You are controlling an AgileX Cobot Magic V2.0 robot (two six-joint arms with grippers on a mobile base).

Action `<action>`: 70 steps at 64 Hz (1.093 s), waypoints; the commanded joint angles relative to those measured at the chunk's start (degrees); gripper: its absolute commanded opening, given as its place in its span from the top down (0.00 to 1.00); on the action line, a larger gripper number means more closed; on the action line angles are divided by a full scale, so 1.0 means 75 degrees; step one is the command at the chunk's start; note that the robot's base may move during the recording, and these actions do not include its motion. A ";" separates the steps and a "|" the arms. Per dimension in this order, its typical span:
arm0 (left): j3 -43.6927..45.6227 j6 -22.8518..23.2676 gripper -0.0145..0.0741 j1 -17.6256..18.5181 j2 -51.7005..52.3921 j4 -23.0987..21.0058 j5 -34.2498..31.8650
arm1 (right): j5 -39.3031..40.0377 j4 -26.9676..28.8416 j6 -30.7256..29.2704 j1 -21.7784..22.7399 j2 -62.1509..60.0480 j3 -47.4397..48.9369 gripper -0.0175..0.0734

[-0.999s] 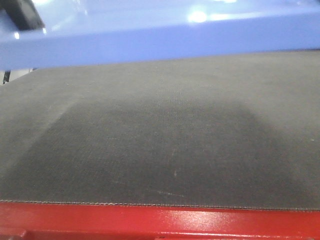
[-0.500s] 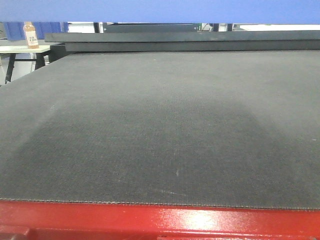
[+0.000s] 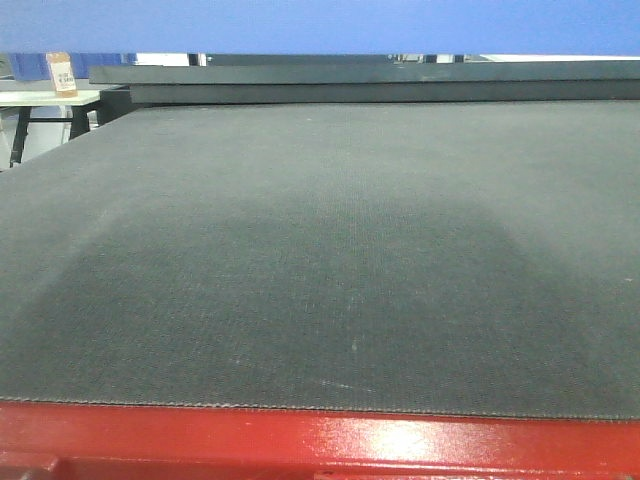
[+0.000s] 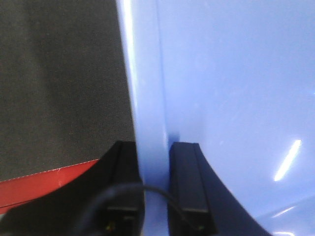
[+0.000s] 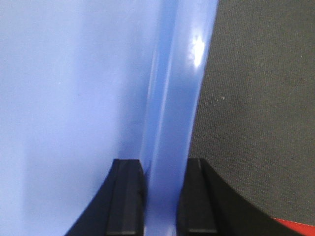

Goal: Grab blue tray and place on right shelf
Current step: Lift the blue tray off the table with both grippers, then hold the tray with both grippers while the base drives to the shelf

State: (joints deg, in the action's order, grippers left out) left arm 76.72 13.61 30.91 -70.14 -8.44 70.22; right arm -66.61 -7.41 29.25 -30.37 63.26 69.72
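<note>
The blue tray hangs above the table and fills the top strip of the front view. In the left wrist view my left gripper is shut on the blue tray's left rim, one finger outside and one inside the wall. The right wrist view shows my right gripper shut on the blue tray's right rim in the same way. Neither gripper shows in the front view. The right shelf is out of view.
Below the tray lies the black-matted table with its red front edge. A dark flat slab lies along the table's far side. At the far left stands a small table with an orange bottle.
The tray has risen from low over the mat to the top edge of the front view, uncovering the dark slab and the background. In the last half second it sank slightly.
</note>
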 commanded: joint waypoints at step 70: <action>0.0277 -0.0224 0.89 0.0072 0.0210 0.0050 0.0079 | 0.0161 -0.0561 -0.0204 0.0008 -0.0163 0.0206 0.74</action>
State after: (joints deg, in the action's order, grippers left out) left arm 76.72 13.61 30.91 -70.14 -8.66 70.44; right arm -66.63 -7.39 29.25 -30.37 63.26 69.72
